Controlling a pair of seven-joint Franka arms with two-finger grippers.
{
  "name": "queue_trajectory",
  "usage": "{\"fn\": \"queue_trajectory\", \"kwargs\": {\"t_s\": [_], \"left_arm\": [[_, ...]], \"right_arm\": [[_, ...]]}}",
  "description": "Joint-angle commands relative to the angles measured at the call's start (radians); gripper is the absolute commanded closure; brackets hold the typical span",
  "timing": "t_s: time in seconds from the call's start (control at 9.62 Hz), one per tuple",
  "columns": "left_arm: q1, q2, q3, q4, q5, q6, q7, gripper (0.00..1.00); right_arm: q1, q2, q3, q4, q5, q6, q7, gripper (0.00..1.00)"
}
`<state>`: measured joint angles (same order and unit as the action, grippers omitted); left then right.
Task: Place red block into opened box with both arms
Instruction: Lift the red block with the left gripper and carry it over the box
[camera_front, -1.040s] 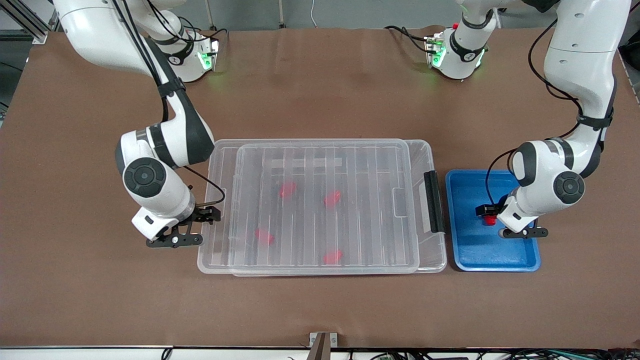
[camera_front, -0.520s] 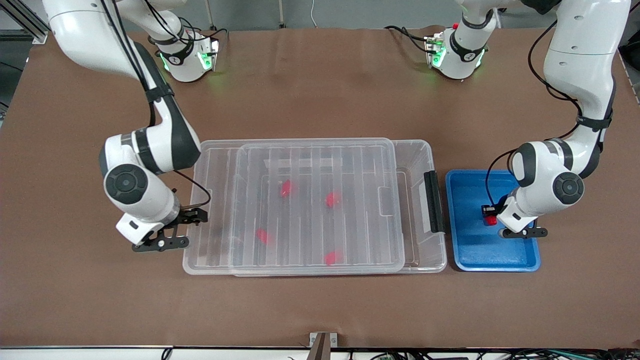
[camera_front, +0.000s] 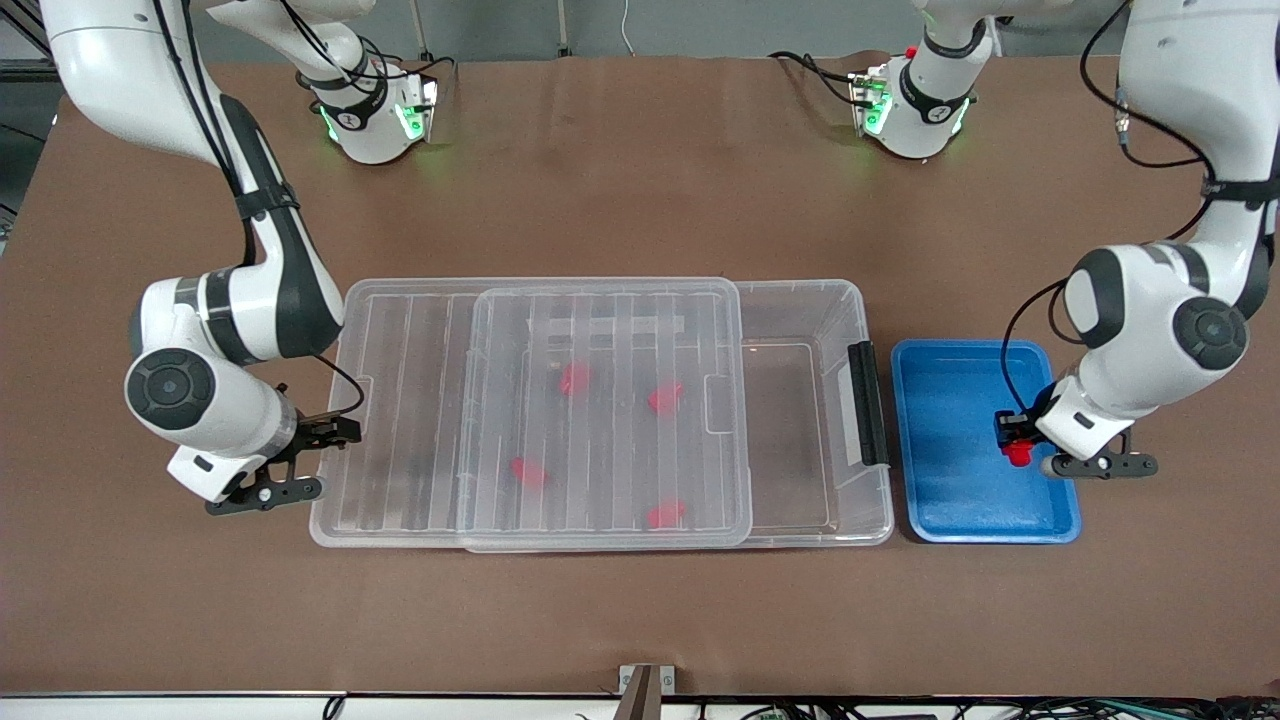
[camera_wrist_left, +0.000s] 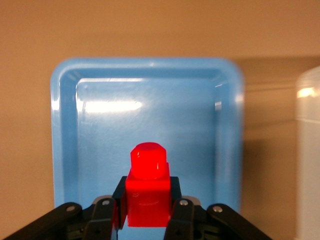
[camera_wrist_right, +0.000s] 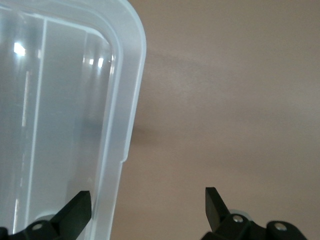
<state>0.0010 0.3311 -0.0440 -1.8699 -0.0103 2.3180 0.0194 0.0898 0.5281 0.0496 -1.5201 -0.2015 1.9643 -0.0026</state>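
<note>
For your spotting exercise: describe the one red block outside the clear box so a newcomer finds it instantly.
Start at the shallow blue plastic tray beside the large clear plastic box. Above it, the left gripper's fingers pinch the small red plastic block; the four lookalikes lie under the box's ribbed lid.

The right gripper is sitting at the lid, which is lying partly off the box. The left gripper is holding a red block over the blue tray.
</note>
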Motion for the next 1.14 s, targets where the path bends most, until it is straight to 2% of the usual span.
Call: {"fn": "queue_trajectory", "kwargs": {"t_s": [0.0, 0.42, 0.62, 0.73, 0.94, 1.04], "left_arm": [[0.004, -0.067, -0.089, -0.032, 0.016, -0.04, -0.012, 1.0], [-0.004, -0.04, -0.305, 0.005, 0.026, -0.042, -0.211, 1.0], [-0.015, 0.072, -0.422, 0.085, 0.181, -0.042, -0.405, 1.0], [-0.016, 0.136, -0.469, 0.118, 0.281, -0.042, -0.518, 1.0], [-0.019, 0.285, -0.514, 0.181, 0.393, -0.042, -0.633, 1.0], [-0.027, 0.363, -0.52, 0.246, 0.397, -0.042, -0.635, 1.0]], "right_arm": [[-0.033, -0.023, 0.01, -0.012, -0.027, -0.007, -0.048, 0.0], [-0.032, -0.023, 0.009, 0.038, -0.013, -0.043, -0.043, 0.0], [-0.032, -0.022, 0.01, 0.084, 0.013, -0.084, -0.034, 0.0], [-0.032, -0.023, 0.01, 0.101, 0.058, -0.091, -0.033, 0.0], [-0.041, -0.1, -0.008, 0.126, 0.16, -0.152, 0.007, 0.0], [-0.044, -0.178, -0.026, 0.12, 0.172, -0.2, 0.117, 0.0]]}}
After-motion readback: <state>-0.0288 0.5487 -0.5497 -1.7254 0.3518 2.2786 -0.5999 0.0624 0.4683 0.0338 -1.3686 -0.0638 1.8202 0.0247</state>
